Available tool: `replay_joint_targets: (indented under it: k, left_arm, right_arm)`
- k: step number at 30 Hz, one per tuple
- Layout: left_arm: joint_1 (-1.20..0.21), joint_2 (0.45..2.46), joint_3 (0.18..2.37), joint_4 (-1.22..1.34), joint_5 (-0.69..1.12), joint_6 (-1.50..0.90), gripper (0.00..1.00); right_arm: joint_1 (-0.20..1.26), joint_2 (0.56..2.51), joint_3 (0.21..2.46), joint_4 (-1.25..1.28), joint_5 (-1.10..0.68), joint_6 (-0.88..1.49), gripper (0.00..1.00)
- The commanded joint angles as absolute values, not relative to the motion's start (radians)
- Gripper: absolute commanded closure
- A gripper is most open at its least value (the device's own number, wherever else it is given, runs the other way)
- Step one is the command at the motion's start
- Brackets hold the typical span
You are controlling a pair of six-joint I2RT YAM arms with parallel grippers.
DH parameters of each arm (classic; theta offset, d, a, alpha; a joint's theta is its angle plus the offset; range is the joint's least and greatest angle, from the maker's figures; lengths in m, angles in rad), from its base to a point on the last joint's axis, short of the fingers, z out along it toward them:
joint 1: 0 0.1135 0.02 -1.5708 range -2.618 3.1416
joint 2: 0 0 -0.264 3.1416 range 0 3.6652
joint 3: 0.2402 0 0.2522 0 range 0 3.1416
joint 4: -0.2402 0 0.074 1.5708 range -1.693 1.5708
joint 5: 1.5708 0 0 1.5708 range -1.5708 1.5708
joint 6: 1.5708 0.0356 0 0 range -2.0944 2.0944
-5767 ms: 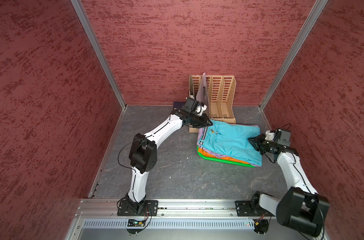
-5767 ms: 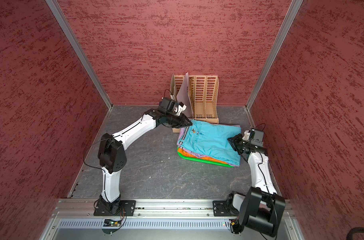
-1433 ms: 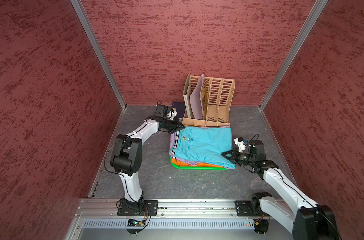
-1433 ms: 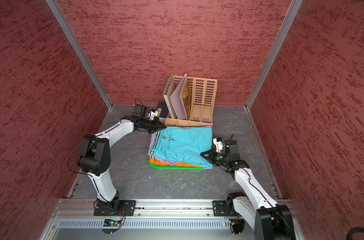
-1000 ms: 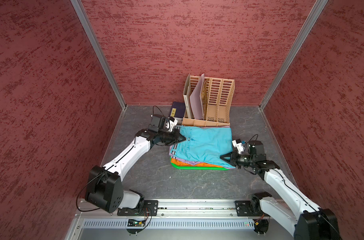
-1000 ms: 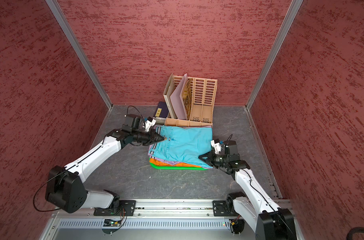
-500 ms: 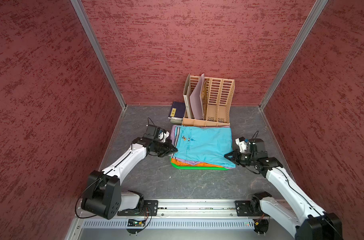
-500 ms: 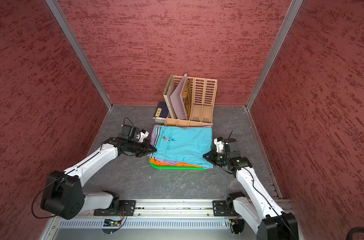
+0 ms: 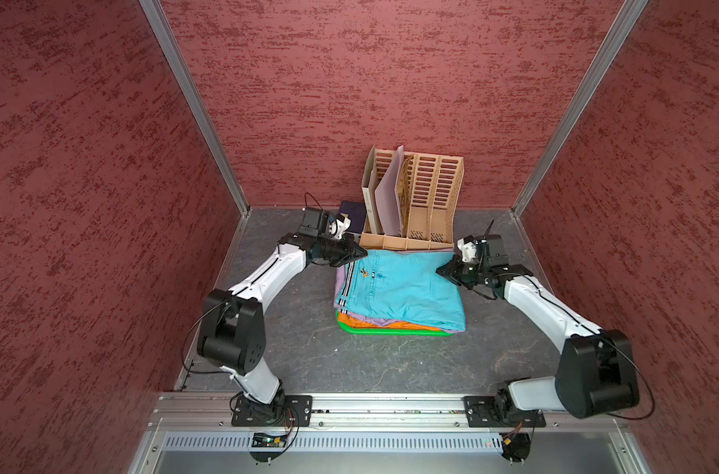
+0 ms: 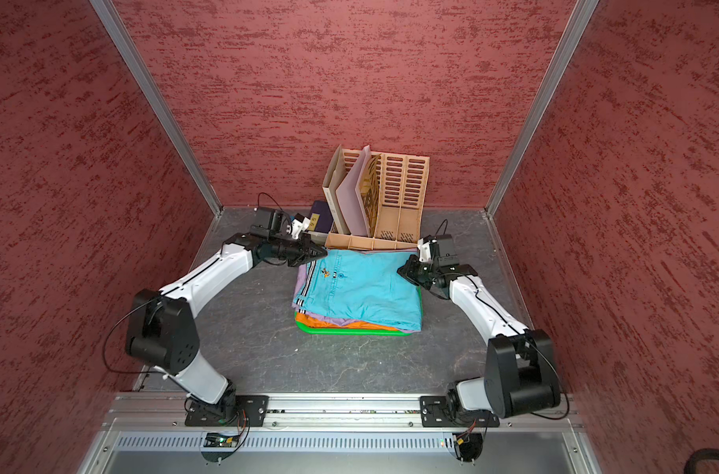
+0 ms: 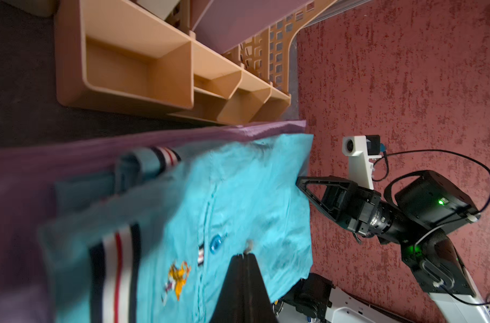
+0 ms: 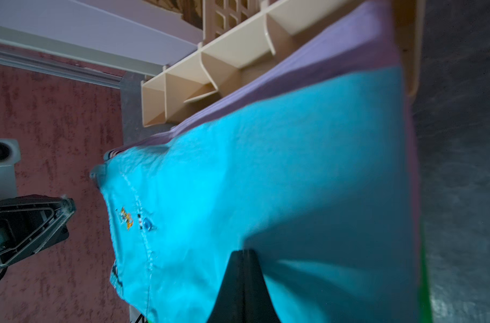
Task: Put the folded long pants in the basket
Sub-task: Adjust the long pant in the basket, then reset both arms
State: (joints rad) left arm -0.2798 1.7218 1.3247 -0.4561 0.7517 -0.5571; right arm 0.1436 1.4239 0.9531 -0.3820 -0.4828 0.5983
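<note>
Flanking the teal pants (image 9: 399, 287), left gripper (image 9: 361, 255) and right gripper (image 9: 440, 271) sit closed, empty.

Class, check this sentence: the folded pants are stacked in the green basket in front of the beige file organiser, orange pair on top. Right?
One slip: the top pair. The folded pants are stacked in the green basket in front of the beige file organiser, teal pair on top. Both top views show it; the orange pair peeks out lower down.

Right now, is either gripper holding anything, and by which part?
Nothing: left gripper and right gripper are shut empty, tips at far corners of the teal pants.
</note>
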Motion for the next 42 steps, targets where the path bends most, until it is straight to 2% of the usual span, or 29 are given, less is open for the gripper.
replay_joint_targets:
  k: [1,7,12,13,14,15,16,18,19,22,24,30,34,35,39,42]
  left_arm:
    - [-0.24,1.802,1.348,-0.423,0.756,-0.562,0.98]
    - [-0.159,1.805,1.258,-0.402,0.724,-0.559,0.99]
    - [-0.118,1.653,1.218,-0.444,0.644,-0.533,0.87]
    - [-0.111,1.608,1.208,-0.45,0.601,-0.522,0.8]
    - [-0.109,1.567,1.192,-0.454,0.55,-0.51,0.68]
    - [-0.107,1.509,1.166,-0.448,0.481,-0.494,0.52]
    - [-0.107,1.455,1.13,-0.435,0.395,-0.481,0.38]
    - [-0.111,1.347,1.048,-0.379,0.209,-0.451,0.13]
    - [-0.118,1.292,0.987,-0.34,0.088,-0.426,0.0]
    - [-0.141,1.164,0.824,-0.207,-0.226,-0.334,0.0]
    - [-0.14,1.118,0.731,-0.099,-0.318,-0.255,0.0]
    - [-0.128,1.134,0.5,0.243,-0.425,-0.093,0.0]
    - [-0.091,1.216,0.364,0.545,-0.348,-0.034,0.0]
    - [-0.078,1.258,0.327,0.674,-0.299,-0.001,0.0]
    - [-0.035,1.377,0.341,0.832,-0.203,0.005,0.0]
    - [0.004,1.559,0.35,0.998,-0.128,-0.004,0.0]
  right_arm:
    - [0.083,1.435,0.961,-0.357,-0.383,0.557,1.0]
    - [-0.014,1.422,0.896,-0.333,-0.427,0.541,1.0]
    - [-0.052,1.37,0.951,-0.402,-0.404,0.477,1.0]
    - [-0.054,1.357,0.965,-0.417,-0.394,0.465,0.99]
    - [-0.054,1.349,0.977,-0.43,-0.378,0.455,0.97]
    - [-0.056,1.336,0.987,-0.44,-0.346,0.444,0.87]
    - [-0.057,1.321,0.985,-0.437,-0.302,0.437,0.71]
    - [-0.06,1.288,0.959,-0.402,-0.199,0.426,0.48]
    - [-0.06,1.271,0.939,-0.379,-0.143,0.422,0.4]
    - [-0.06,1.209,0.842,-0.274,0.044,0.42,0.22]
    - [-0.06,1.176,0.75,-0.156,0.132,0.395,0.15]
    - [-0.058,1.146,0.484,0.246,0.226,0.256,0.07]
    - [-0.057,1.232,0.334,0.615,0.181,0.198,0.07]
    - [-0.056,1.249,0.335,0.639,0.181,0.195,0.06]
    - [-0.053,1.375,0.345,0.836,0.15,0.128,0.04]
    - [-0.025,1.421,0.385,0.807,0.161,0.097,0.03]
